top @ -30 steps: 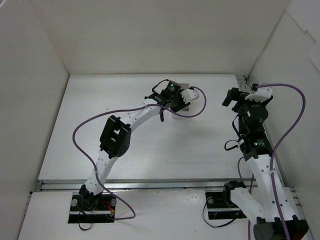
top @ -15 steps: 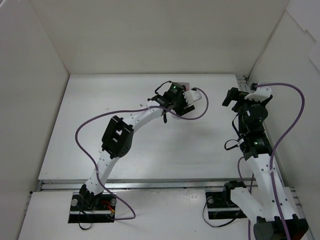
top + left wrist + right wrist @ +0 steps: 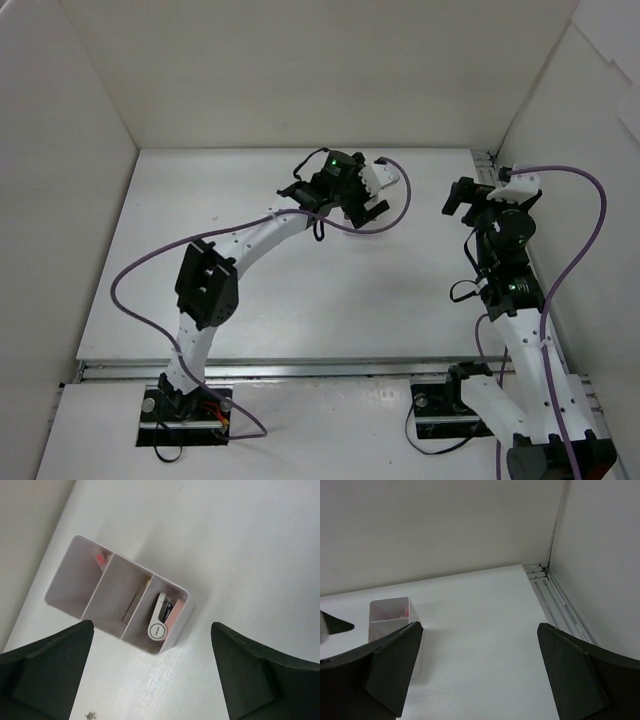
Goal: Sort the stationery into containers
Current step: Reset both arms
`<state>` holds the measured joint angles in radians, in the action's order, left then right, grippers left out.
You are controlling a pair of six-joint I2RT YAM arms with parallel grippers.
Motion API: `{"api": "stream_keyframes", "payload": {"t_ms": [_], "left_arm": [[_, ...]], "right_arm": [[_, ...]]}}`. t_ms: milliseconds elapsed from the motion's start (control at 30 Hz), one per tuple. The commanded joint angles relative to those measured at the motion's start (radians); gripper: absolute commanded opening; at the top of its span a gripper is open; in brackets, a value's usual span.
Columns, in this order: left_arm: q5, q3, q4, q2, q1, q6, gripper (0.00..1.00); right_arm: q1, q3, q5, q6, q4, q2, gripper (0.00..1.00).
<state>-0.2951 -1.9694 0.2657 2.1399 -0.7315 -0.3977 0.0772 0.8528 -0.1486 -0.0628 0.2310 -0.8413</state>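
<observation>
Left claw [image 3: 366, 205]: jaws wide, nothing between them. It hangs over the far middle of the worktop [image 3: 240, 555], looking down at a slant.

Box [image 3: 177, 625]: directly under the left claw and a little ahead of it, close to the back wall [image 3: 30, 525]. In the wrist view its long axis runs on a diagonal, from upper left to lower right, so it is skewed to the line between the jaws. It has three cells in a row:
- end cell by the wall: pink piece [image 3: 101, 558], mostly hidden
- middle cell: tan block [image 3: 132, 608], leaning on the divider
- near end cell: white-and-pink piece [image 3: 161, 617], round end towards us

Right claw [image 3: 458, 196]: jaws wide, empty, well apart from the box. The box lies ahead and to its left, seen end-on.

We find no loose piece on the worktop in any view. We judge the sorting done or nearly so. If the box needs handling, the left arm is far nearer, and its wrist would have to turn to square the jaws with the box.
</observation>
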Motion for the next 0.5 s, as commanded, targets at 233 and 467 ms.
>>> {"api": "stream_keyframes", "payload": {"t_ms": [233, 467], "left_arm": [[0.238, 0.441, -0.108, -0.631, 0.004, 0.457, 1.00], [0.619, 0.840, 0.039, -1.105, 0.116, 0.837, 1.00]], "right_arm": [[-0.008, 0.060, 0.061, -0.077, 0.022, -0.039, 0.98], [-0.004, 0.038, 0.058, -0.241, -0.045, -0.087, 0.98]]}}
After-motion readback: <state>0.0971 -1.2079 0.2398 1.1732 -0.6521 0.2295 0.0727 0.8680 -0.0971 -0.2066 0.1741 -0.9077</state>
